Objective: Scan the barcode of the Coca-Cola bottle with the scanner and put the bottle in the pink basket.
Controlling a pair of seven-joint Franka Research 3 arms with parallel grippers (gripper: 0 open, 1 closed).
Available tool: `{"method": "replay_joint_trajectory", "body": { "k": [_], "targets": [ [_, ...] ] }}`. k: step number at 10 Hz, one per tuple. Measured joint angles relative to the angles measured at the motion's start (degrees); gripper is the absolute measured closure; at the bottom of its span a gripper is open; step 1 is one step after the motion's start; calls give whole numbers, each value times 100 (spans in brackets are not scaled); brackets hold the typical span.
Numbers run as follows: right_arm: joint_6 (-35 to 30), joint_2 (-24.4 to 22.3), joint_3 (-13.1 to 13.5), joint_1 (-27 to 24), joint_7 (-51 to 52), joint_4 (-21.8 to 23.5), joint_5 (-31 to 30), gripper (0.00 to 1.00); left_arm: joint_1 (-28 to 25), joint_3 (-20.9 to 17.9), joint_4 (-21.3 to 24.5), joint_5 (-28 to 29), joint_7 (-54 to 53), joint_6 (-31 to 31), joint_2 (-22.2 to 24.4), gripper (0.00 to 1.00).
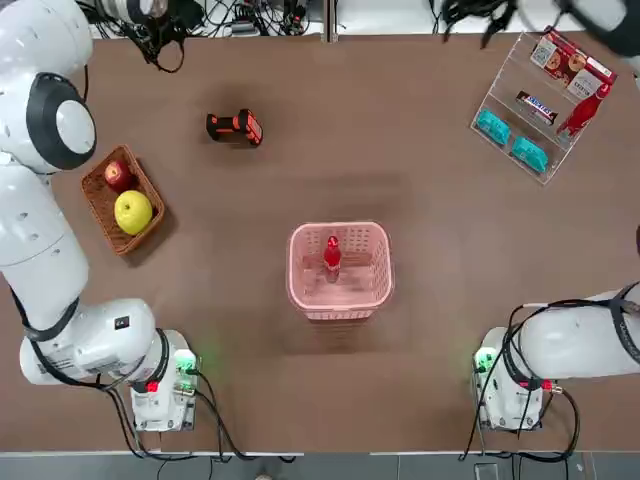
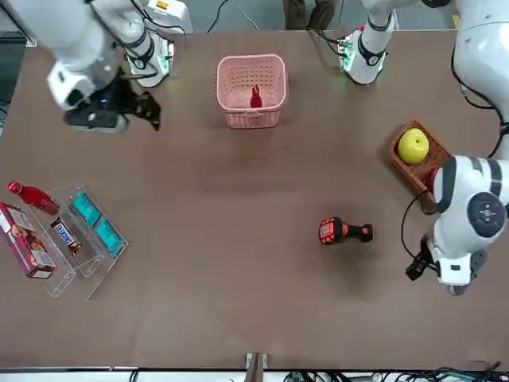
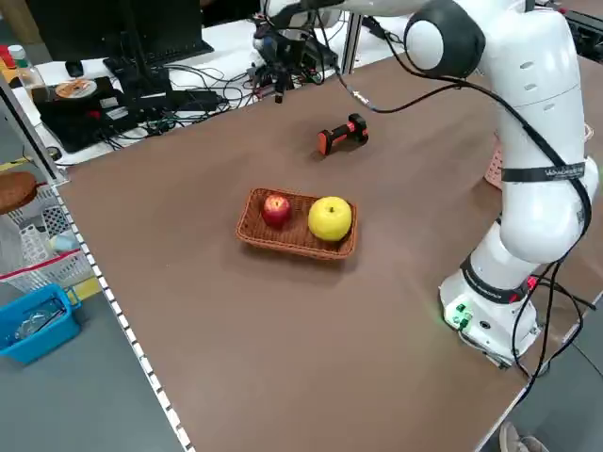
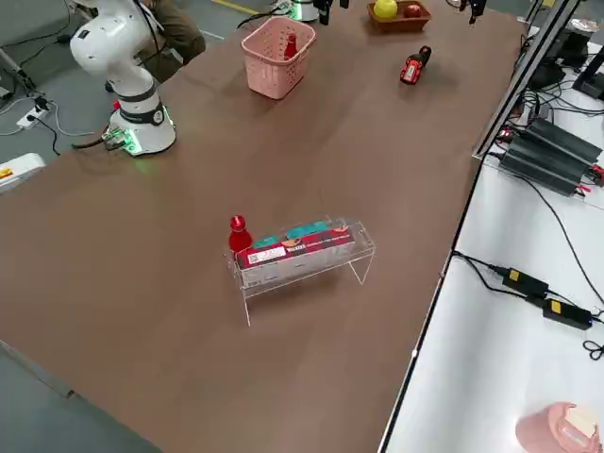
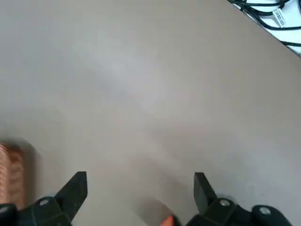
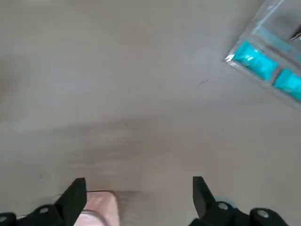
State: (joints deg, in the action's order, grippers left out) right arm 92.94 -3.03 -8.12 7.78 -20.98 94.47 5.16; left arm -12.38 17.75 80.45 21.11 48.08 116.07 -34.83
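Observation:
The Coca-Cola bottle (image 1: 331, 254) stands upright inside the pink basket (image 1: 303, 293) at the table's middle, also showing in the front view as the bottle (image 2: 255, 97) in the basket (image 2: 273, 72). The orange and black scanner (image 1: 235, 127) lies on its side on the far left part of the table. My left gripper (image 5: 138, 188) hovers open and empty high over the table near the scanner, whose orange tip (image 5: 167, 221) peeks in. My right gripper (image 6: 136, 190) is open and empty too, raised over the far right area, with the basket's rim (image 6: 101, 207) at the view's edge.
A brown wicker basket (image 1: 98, 205) with a red apple (image 1: 117, 175) and a yellow apple (image 1: 133, 211) sits at the left. A clear shelf (image 1: 503, 95) at the far right holds teal packs (image 1: 509, 140), snacks and a second red bottle (image 1: 584, 113).

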Motion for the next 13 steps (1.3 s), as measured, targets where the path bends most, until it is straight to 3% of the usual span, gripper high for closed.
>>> {"method": "replay_joint_trajectory", "body": {
  "k": [2,3,5,7,9,12,13],
  "targets": [
    [-289,20,742,-102,1070,-337,-261,0,-65,45,-162,-128,-709,-361,191,0],
    [-398,38,852,-192,1464,-479,-645,0,-104,40,-207,-554,-1203,-409,362,0],
    [-419,79,873,-308,1609,-599,-940,0,-123,-276,-190,-1439,-2359,-717,981,0],
    [-426,110,1043,-386,1603,-625,-743,0,-112,-410,-56,-1754,-2969,-1248,1770,0],
    [-435,119,1188,-405,1614,-637,-585,0,-44,-411,373,-1826,-3377,-1564,2517,0],
    [-472,120,1128,-446,1618,-709,-585,0,113,-414,1196,-2202,-3456,-1650,3141,0],
    [-473,121,880,-702,1622,-727,-585,0,105,-418,1428,-2259,-3456,-1642,3264,0]
  ]
}}
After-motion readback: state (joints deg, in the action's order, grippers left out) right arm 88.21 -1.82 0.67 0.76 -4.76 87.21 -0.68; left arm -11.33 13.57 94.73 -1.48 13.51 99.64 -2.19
